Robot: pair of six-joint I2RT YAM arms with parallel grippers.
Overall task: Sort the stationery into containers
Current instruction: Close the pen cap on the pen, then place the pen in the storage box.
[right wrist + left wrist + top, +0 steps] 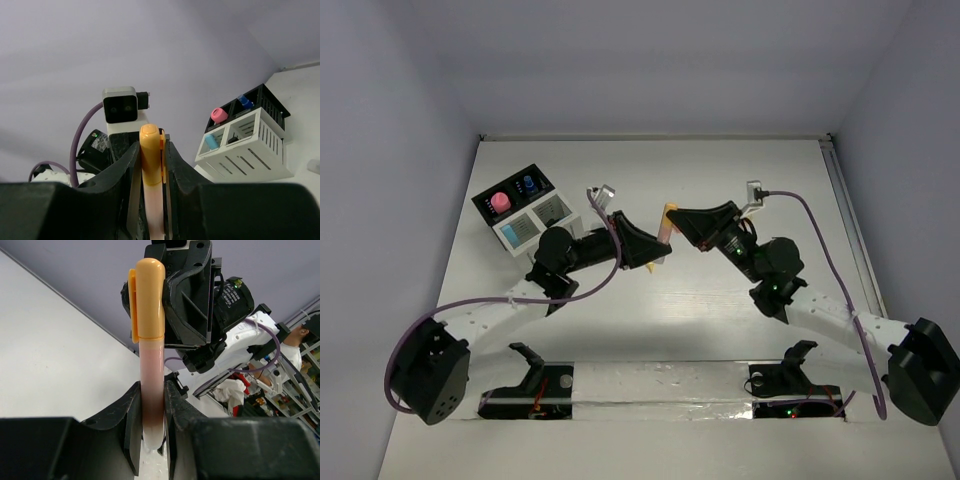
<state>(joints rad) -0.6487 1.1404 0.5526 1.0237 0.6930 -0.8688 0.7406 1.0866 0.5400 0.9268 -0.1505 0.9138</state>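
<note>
An orange-capped marker [667, 226] with a pale pink body is held tilted above the middle of the table, between both grippers. My left gripper [656, 252] is shut on its lower body [152, 405]. My right gripper [678, 218] is shut on its orange cap [151, 150]. The organizer block [525, 212] stands at the back left. Its two black compartments hold a pink-capped item [500, 202] and a blue-capped item [528, 184]. In the right wrist view the organizer [250, 150] also shows a light blue piece [211, 141] and a small black piece [232, 140] in the white compartments.
The white table [720, 330] is walled on three sides. A taped strip [650, 385] with two black mounts runs along the near edge. Purple cables [830, 250] trail from both wrists.
</note>
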